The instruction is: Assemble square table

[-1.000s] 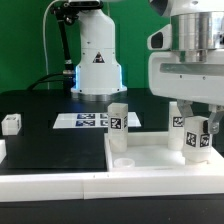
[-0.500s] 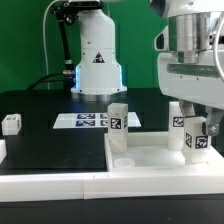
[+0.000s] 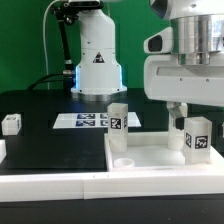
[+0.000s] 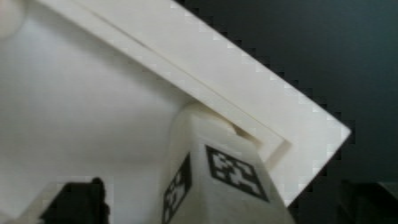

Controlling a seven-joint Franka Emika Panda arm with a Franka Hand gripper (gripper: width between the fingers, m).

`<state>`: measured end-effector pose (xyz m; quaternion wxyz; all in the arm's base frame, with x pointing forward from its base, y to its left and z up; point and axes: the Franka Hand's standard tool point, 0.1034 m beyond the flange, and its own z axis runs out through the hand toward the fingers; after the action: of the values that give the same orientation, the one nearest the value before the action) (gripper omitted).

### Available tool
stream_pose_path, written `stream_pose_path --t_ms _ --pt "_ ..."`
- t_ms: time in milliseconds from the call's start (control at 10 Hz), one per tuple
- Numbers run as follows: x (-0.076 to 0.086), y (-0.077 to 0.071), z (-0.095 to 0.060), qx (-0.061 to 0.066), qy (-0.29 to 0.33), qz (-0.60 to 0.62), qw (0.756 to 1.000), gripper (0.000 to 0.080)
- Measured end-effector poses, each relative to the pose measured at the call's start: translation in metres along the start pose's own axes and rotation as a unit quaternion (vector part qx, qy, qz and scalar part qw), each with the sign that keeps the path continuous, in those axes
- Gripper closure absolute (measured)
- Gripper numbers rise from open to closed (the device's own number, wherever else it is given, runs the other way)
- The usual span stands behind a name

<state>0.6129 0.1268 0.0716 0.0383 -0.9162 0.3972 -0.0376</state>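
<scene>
Nearest the exterior camera: square table slab (image 3: pixel 150 160), flat on the black worktop (image 3: pixel 40 105), front edge toward the camera. One leg post (image 3: pixel 196 137) stands upright in the slab's corner socket on the exterior view's right, tag facing out. A second leg post (image 3: pixel 118 122) is upright at the slab's far corner, further left. The gripper (image 3: pixel 190 110) hangs just above the right post, jaws spread wide, holding nothing. In the wrist view both dark fingertips (image 4: pixel 79 200) sit clear of the post's sides, with a gap each side.

Behind the slab: the marker board (image 3: pixel 85 120), a loose leg post (image 3: pixel 11 124) well off to the left, then the robot base (image 3: pixel 95 60).

Risks, as I judge them: can't tell if the right post is fully seated, so it may wobble or tip. A lift off-vertical could let a fingertip clip the post's top and knock it loose.
</scene>
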Motion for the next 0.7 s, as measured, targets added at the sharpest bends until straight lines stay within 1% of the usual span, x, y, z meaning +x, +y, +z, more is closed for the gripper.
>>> stream_pose_path --t_ms 100,300,500,700 --pt "-0.0012 -0.0005 -0.0001 -0.001 -0.001 -0.042 0.999 0.0151" --pt "0.0001 -0.0005 -0.0006 -0.001 -0.001 -0.145 0.989 0.0150" --pt "0.0029 -0.0019 -0.0028 -0.001 -0.001 -0.229 0.973 0.0150" --pt "0.0083 -0.0006 -0.0044 -0.005 -0.004 -0.318 0.948 0.0150"
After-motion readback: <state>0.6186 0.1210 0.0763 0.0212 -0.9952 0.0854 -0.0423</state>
